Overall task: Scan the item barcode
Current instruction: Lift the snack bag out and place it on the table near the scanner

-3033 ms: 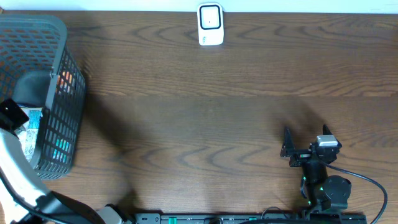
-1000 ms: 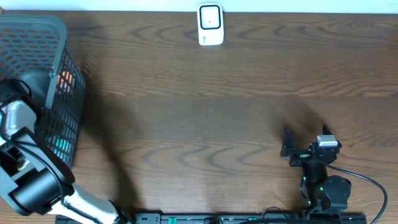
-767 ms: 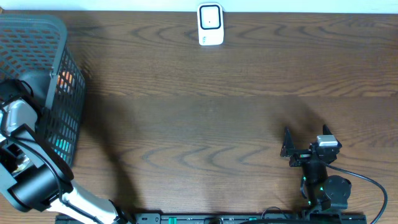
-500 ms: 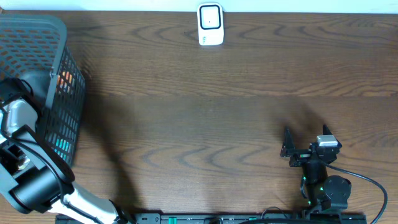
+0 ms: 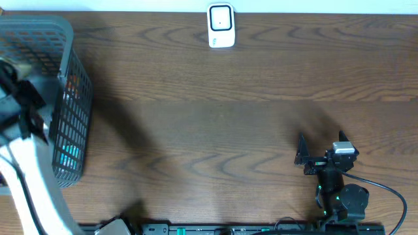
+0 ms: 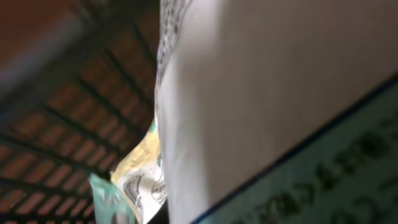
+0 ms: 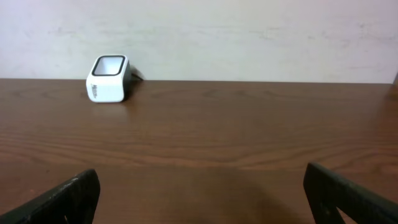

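In the basket, a white packet hides the left jaws.

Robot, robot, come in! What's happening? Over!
Left claw shut inside basket; packet fills its camera, grip hidden. Right claw open, parked. Nothing between basket and scanner.

A dark brown wood-grain counter fills the overhead view. Behind its far edge stands a plain pale wall, faintly smudged. Soft, even light leaves dim shadows on the wood.
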